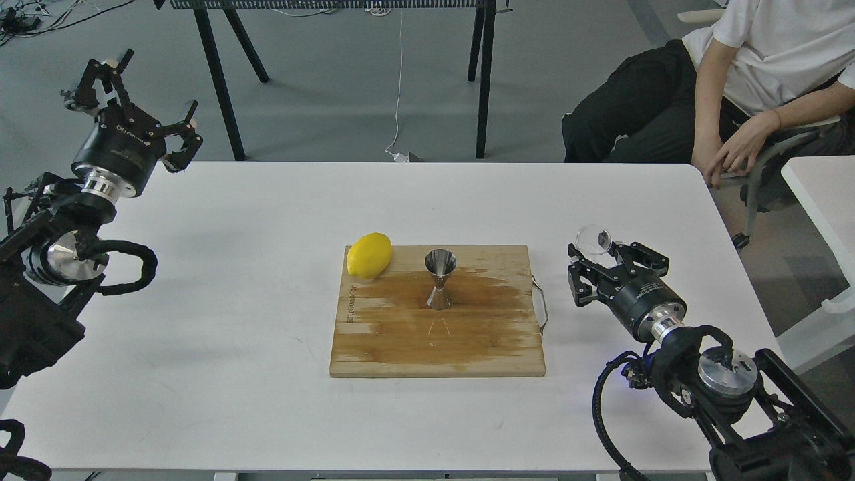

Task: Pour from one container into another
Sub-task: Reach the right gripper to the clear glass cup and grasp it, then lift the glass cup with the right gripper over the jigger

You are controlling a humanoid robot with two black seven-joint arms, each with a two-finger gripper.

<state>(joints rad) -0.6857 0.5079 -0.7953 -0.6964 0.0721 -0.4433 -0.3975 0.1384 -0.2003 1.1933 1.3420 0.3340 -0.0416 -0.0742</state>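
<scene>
The steel jigger (440,279) stands upright in the middle of a wooden cutting board (401,347), on a dark wet patch. The small clear glass cup (594,238) is in my right gripper (601,252), which is shut on it and held above the table to the right of the board. The cup's contents cannot be made out. My left gripper (143,100) is open and empty, raised over the table's far left corner, well away from the board.
A yellow lemon (369,254) lies on the board's far left corner. A wire handle (542,304) sticks out of the board's right edge. A seated person (741,73) is beyond the far right corner, and a second white table (825,190) stands at the right.
</scene>
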